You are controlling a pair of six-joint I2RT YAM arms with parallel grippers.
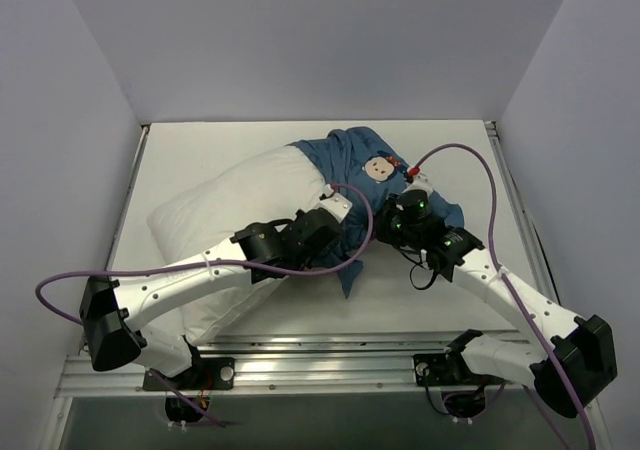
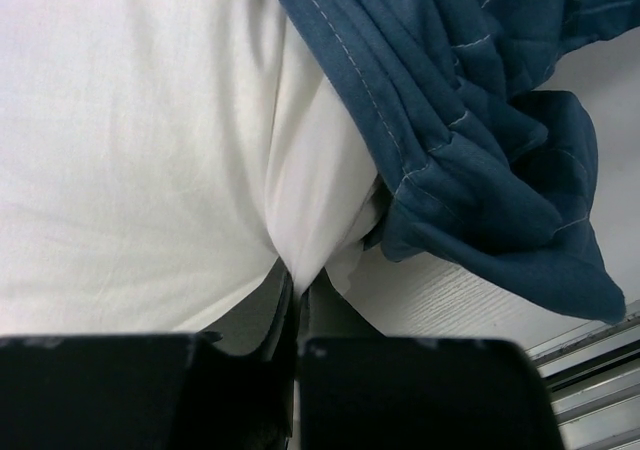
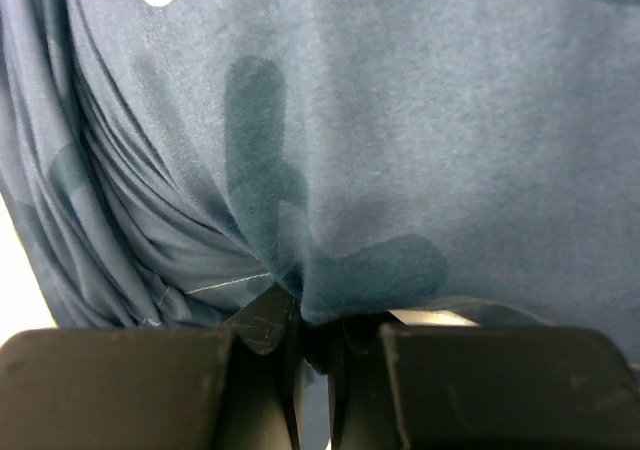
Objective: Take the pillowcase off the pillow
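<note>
The white pillow (image 1: 235, 210) lies slantwise across the table, its left and middle part bare. The dark-blue pillowcase (image 1: 355, 155) is bunched over its far right end, a cartoon face with a red bow showing on top. My left gripper (image 1: 335, 208) is shut on a pinch of the white pillow (image 2: 150, 140) beside the pillowcase hem (image 2: 470, 160). To the right, my right gripper (image 1: 408, 202) is shut on a fold of the pillowcase (image 3: 400, 120), which fills the right wrist view. The pillow end inside the case is hidden.
White walls close in the table (image 1: 440, 300) on the left, back and right. A metal rail (image 1: 330, 355) runs along the near edge by the arm bases. Purple cables loop over both arms, one (image 1: 480, 170) arching above the right side.
</note>
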